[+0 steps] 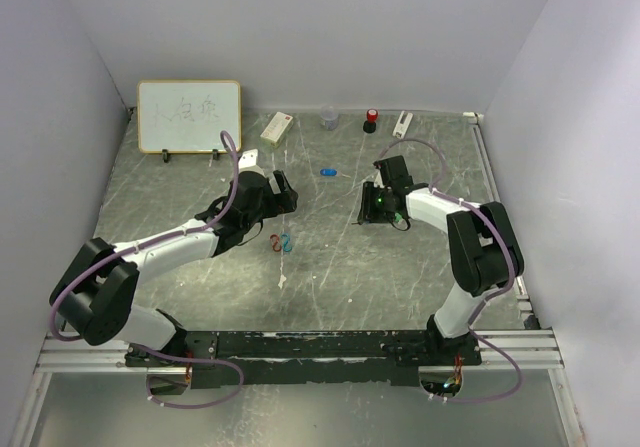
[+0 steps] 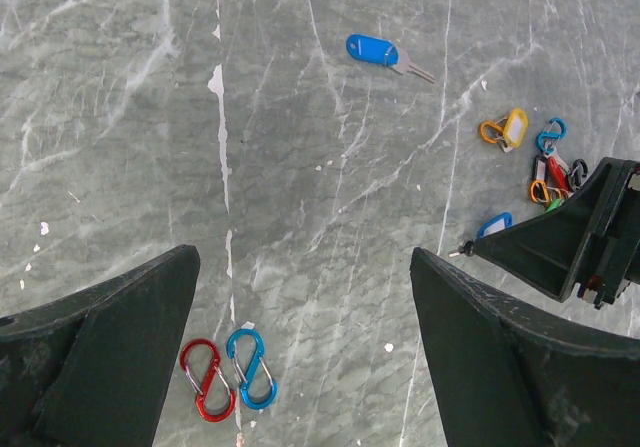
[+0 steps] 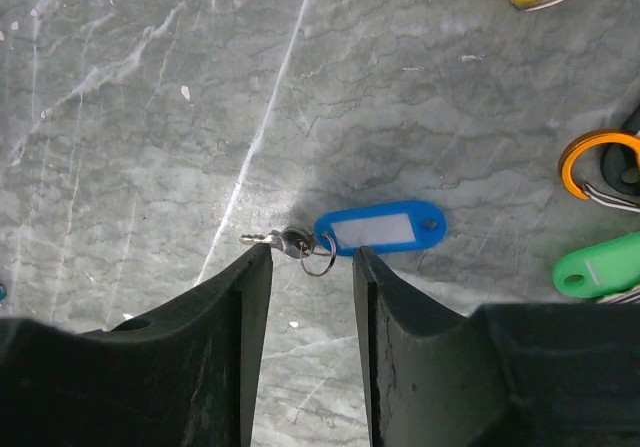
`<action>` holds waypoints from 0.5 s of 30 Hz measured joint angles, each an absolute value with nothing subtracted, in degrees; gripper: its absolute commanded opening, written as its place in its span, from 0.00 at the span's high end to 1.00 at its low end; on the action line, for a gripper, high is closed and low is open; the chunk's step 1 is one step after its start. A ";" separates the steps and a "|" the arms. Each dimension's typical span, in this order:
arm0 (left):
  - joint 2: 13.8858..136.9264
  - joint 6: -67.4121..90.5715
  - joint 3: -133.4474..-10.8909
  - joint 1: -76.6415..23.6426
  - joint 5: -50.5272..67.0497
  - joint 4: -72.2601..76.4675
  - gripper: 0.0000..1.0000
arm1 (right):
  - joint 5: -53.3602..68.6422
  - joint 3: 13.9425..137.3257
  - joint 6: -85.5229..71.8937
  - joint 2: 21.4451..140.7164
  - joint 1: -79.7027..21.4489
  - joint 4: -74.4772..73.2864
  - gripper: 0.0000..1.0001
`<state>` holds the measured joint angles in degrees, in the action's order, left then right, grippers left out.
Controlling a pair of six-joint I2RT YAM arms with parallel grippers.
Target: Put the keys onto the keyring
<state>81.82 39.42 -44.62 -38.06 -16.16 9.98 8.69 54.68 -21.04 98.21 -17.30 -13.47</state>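
- The blue-tagged key (image 3: 380, 229) lies flat on the worktop (image 3: 150, 117). Its small metal blade (image 3: 285, 239) points away from the tag, and a thin split ring (image 3: 318, 259) joins the two.
- It looks light and stiff, being hard plastic and thin metal. It would likely skate on the smooth surface if nudged rather than pinched.
- The best hold is probably the tag's flat sides, or the blade close to the ring. The loose ring itself would swivel.
- The right end effector (image 3: 312, 257) hangs over the ring with its fingers partly spread, one on either side, and I see nothing pinched.
- The left end effector (image 2: 303, 257) is spread wide and empty, near a red carabiner (image 2: 207, 379) and a blue carabiner (image 2: 250, 369).
- A second blue-tagged key (image 2: 372, 49) lies alone. A bunch of tagged keys (image 2: 545, 177) in yellow, red and green sits just beside the right end effector.
- The worktop is grey, marbled, scuffed and hard. Plain white walls (image 1: 300, 27) close in three sides, and a whiteboard (image 1: 189, 116) stands at the back.
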 measured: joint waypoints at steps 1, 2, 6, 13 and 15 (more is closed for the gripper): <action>81.82 39.42 -44.62 -38.06 -16.16 9.98 0.03 | 8.71 54.68 -21.04 98.43 -17.30 -13.45 0.63; 81.82 39.42 -44.62 -38.06 -16.16 9.98 0.03 | 8.80 54.68 -21.04 98.63 -17.30 -13.47 0.64; 81.82 39.42 -44.62 -38.06 -16.16 9.98 0.03 | 8.93 54.65 -21.06 98.85 -17.28 -13.19 0.69; 82.11 39.42 -44.64 -38.06 -16.14 9.98 0.03 | 9.45 54.52 -21.26 98.89 -17.19 -12.64 0.84; 82.21 39.42 -44.62 -38.06 -16.10 9.98 0.03 | 9.56 54.50 -21.39 98.89 -17.19 -12.45 0.87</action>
